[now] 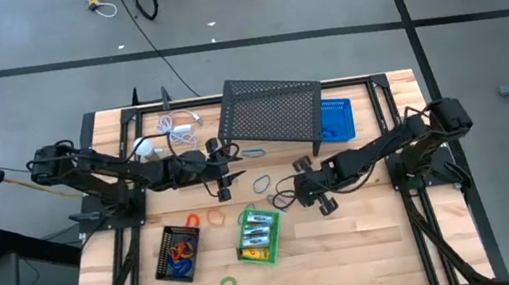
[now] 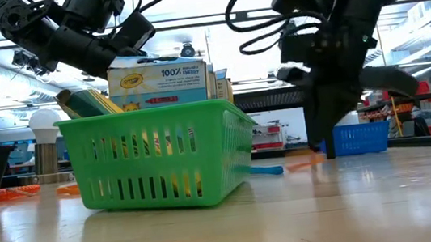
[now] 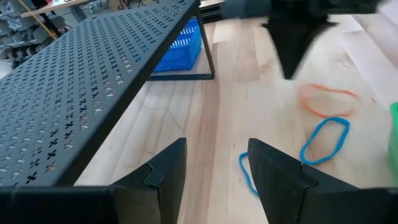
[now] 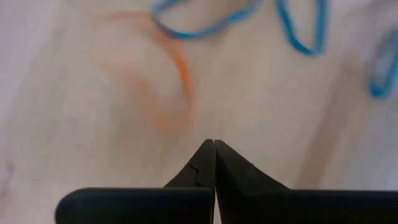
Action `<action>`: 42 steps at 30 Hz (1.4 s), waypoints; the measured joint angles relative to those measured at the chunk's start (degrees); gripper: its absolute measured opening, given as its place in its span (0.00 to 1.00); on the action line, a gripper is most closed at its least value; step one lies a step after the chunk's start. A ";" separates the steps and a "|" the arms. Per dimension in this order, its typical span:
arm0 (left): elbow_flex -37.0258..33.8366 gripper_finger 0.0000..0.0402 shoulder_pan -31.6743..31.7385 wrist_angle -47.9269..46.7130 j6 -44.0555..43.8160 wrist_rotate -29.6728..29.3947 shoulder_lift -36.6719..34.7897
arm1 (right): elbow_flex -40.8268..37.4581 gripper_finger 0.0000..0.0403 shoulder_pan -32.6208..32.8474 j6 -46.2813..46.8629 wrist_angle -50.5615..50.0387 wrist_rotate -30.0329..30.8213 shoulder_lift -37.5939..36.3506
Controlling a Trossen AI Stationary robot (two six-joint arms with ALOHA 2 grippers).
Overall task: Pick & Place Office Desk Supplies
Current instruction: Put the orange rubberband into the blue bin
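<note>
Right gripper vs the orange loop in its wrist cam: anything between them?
Nothing. In the right wrist view, only bare wood separates the shut right gripper from the orange loop; the blue loops lie beyond.

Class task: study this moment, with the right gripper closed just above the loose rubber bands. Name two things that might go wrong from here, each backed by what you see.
1. The right gripper is shut, fingertips together, and the orange loop lies ahead of them, seemingly ungripped. It may lift away with nothing.
2. Blue loops lie close beside the orange one, so a second try may drag or snag the wrong band.
</note>
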 joint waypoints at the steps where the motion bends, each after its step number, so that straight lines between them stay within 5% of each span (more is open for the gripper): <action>1: 0.00 0.45 0.00 0.00 0.00 0.42 0.00 | 0.00 0.00 -0.06 0.71 -0.90 0.80 -0.88; 4: 0.00 0.45 0.00 0.00 -0.17 0.87 0.00 | 0.00 0.00 -0.11 2.60 -2.66 1.00 -3.79; 9: 0.00 0.45 0.00 0.00 -0.48 0.90 0.00 | 0.04 0.03 -1.03 5.82 -2.79 -7.80 -6.68; 15: 0.00 0.45 -0.01 -0.09 -1.52 1.09 0.00 | 0.07 0.17 -0.30 5.78 1.59 -17.00 -5.61; 26: 0.02 0.45 -0.02 -0.13 -1.53 1.07 0.00 | 0.13 0.51 1.84 5.53 5.47 -14.80 -0.02; 42: 0.02 0.45 -0.02 -0.07 -2.14 1.07 -0.02 | 0.48 0.42 3.43 -0.94 6.48 -15.13 7.33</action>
